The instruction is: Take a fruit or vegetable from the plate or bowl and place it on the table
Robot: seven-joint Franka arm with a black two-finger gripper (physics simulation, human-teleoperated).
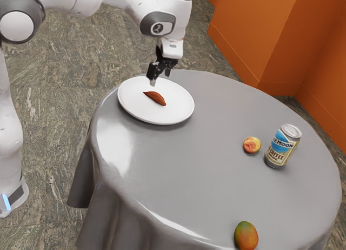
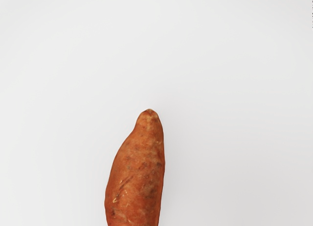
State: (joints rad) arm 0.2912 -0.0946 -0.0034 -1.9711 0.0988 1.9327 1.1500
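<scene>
Sweet potato [image 1: 156,99] on white plate [image 1: 178,106] in ext. view, lying nr the middle; gripper [image 1: 160,79] just above plate & potato, fingers parted, i.e. released. Grey table [image 1: 189,174] also has, twd the exterior view's right, sm. red-yellow fruit [image 1: 251,145] nr a drinks can [image 1: 283,146], plus green-orange mango [image 1: 246,236] by the table's edge. Wrist view: tapered end & part of sweet potato's body, orange-brown w/ a few marks, on white plate
</scene>
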